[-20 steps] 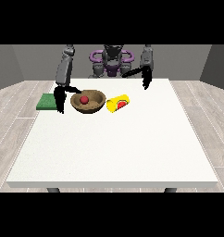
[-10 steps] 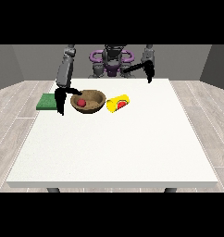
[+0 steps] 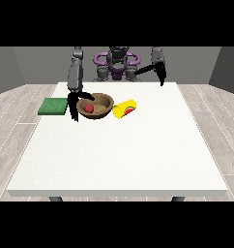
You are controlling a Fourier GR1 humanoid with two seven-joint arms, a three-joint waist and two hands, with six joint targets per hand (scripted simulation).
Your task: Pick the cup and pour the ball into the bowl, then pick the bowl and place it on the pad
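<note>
The brown wooden bowl [image 3: 102,102] stands on the white table [image 3: 119,155] at the back left, with the red ball [image 3: 89,109] inside it. Right of it the yellow cup [image 3: 123,110] lies on its side, the red picture on its outside facing the camera. The green pad [image 3: 53,106] lies flat to the bowl's left. The hand at the view's left [image 3: 74,107] is at the bowl's left rim, between bowl and pad: fingers straight down outside the wall, thumb reaching over the rim. The hand at the view's right [image 3: 161,73] hangs raised over the table's far edge, fingers relaxed, holding nothing.
The robot's torso [image 3: 117,63] stands behind the table's far edge. The pad lies close to the table's left edge. The table's front and right parts are bare white surface.
The hand at the view's right has lifted and drawn back from the cup towards the far edge. The hand at the view's left has settled lower at the bowl's rim. The bowl has shifted slightly towards the cup.
</note>
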